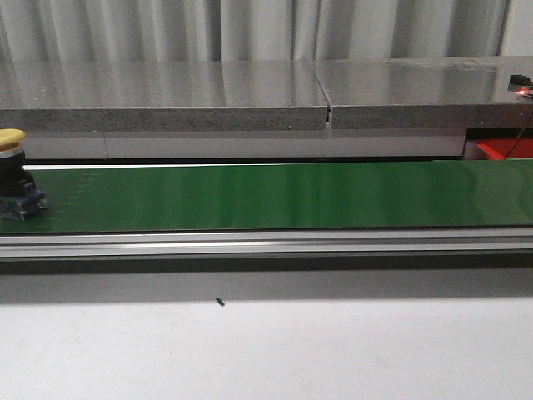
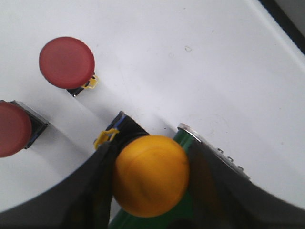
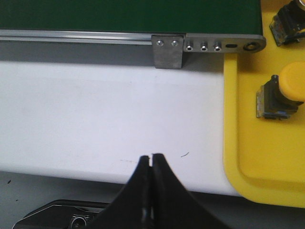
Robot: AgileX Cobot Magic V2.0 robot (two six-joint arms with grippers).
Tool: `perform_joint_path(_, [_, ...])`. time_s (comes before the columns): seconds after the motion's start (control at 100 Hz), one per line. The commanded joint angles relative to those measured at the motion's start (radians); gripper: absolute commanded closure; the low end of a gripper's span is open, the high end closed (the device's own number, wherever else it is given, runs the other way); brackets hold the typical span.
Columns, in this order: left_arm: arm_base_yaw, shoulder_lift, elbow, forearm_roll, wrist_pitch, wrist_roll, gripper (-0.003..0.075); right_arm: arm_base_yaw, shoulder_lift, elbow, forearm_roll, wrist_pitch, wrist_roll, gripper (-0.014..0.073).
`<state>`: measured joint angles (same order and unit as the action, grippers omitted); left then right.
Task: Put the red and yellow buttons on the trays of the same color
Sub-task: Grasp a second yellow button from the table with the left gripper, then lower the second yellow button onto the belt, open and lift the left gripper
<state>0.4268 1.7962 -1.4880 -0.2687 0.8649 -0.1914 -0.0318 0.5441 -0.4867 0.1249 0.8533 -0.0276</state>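
A yellow button (image 1: 12,139) stands upright on the far left end of the green belt (image 1: 275,196); no finger shows on it there. In the left wrist view its cap (image 2: 150,176) lies between the fingers of my left gripper (image 2: 153,145), which is closed on it. Two red buttons (image 2: 66,62) (image 2: 12,129) rest on the white surface beyond. My right gripper (image 3: 152,156) is shut and empty over the white table, beside the yellow tray (image 3: 238,143). That tray holds one yellow button (image 3: 291,86) and another (image 3: 286,21). A red patch (image 1: 495,150), perhaps the red tray, shows far right.
A metal rail (image 1: 266,243) runs along the belt's near side; its end plate (image 3: 209,46) meets the yellow tray. A grey stone shelf (image 1: 250,92) spans the back. The belt's left end (image 2: 209,148) sits by the red buttons.
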Motion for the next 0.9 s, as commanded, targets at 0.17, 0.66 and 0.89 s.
perform_joint_path(0.17, [-0.009,-0.231,0.109,-0.012,-0.073,0.022,0.0521,0.001,0.001,-0.035,0.0,-0.046,-0.008,0.0685])
perform_joint_path(0.66, [-0.011,-0.302,0.298,-0.198,-0.119,0.168,0.0521,0.001,0.001,-0.035,0.0,-0.046,-0.008,0.0685])
perform_joint_path(0.89, [-0.011,-0.296,0.353,-0.196,-0.126,0.191,0.0516,0.001,0.001,-0.035,0.0,-0.046,-0.008,0.0685])
